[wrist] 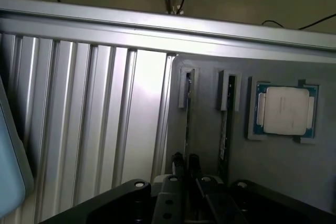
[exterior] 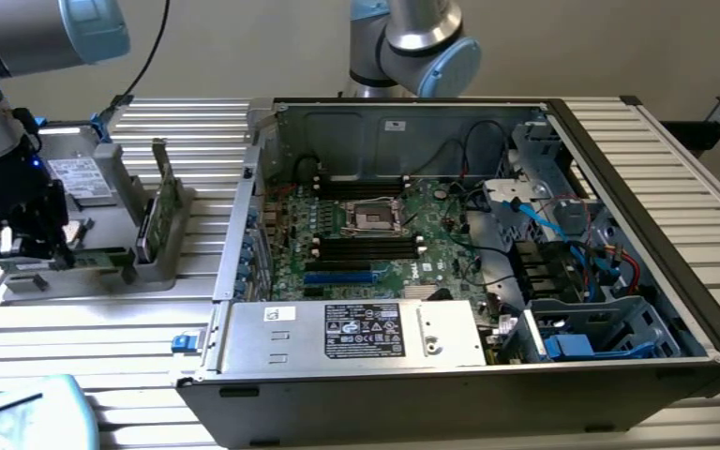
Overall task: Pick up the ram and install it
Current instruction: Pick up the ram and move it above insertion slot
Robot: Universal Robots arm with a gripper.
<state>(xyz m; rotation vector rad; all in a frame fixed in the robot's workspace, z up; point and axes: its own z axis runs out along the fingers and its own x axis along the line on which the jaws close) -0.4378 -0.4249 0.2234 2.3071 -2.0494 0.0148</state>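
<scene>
The ram shows edge-on as a thin green stick held just above one slot of the grey holder. My gripper is down over its near end, with one dark finger on each side and almost touching, so it is shut on the stick. In the exterior view the gripper sits low over the holder at the exterior view's left, and the ram runs out from it along the holder's front. It is just clear of its slot.
A second thin card stands in the neighbouring slot, and a square silver processor lies beside it. A taller card stands upright on the holder. The open computer case with its motherboard lies at the exterior view's right. Another arm stands behind.
</scene>
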